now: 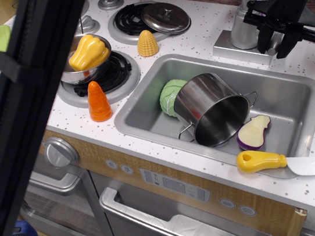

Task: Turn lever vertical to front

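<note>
Upper right: gripper beside faucet post | fingers spread, straddling where lever sits, lever hidden | grasp cannot be told | poised for turning it frontward

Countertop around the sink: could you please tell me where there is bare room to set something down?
Free: the white countertop between the corn and the sink; also the front strip left of the yellow-handled knife. Crowded: the sink, holding the pot, cabbage and eggplant, and the faucet base, where the end effector hangs.
</note>
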You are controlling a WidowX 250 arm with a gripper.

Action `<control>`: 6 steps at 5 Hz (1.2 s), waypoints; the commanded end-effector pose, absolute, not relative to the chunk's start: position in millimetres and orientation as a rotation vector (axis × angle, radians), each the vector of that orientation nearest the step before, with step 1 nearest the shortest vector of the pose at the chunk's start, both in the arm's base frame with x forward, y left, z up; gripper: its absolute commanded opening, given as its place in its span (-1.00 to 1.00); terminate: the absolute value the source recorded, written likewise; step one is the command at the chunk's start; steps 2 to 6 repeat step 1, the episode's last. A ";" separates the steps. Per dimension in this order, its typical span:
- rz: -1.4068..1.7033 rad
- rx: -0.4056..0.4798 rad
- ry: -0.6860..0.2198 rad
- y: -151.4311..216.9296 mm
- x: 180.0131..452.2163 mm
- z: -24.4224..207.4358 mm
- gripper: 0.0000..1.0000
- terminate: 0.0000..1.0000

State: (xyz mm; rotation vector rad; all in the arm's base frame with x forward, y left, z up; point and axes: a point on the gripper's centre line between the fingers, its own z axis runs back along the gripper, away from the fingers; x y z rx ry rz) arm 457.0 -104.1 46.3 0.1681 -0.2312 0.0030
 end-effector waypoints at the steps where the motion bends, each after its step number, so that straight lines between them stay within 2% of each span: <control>1: -0.013 0.152 -0.338 -95.4 471.1 77.8 -1.00 1.00; 6: -0.013 0.152 -0.338 -95.4 471.1 77.8 -1.00 1.00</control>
